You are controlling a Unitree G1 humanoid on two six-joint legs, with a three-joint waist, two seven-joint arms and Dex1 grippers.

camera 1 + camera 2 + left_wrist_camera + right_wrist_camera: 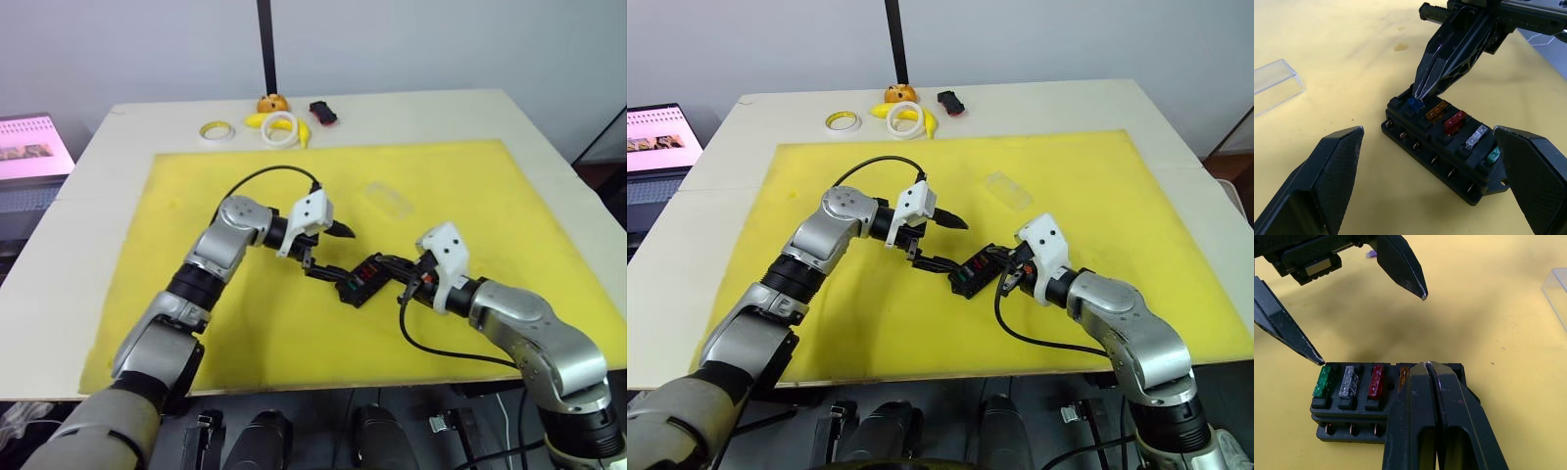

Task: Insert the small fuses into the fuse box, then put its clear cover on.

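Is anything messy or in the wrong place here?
One thing: a purple fuse lies loose on the yellow mat, away from the fuse box, where green, grey, red, orange and blue ones already sit. The right gripper is pressing its closed tips onto the blue fuse. The clear cover lies aside, not yet on.

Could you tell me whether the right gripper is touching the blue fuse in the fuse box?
Touching: in the left wrist view the right gripper, shut, presses its tips onto the blue fuse seated in the fuse box.
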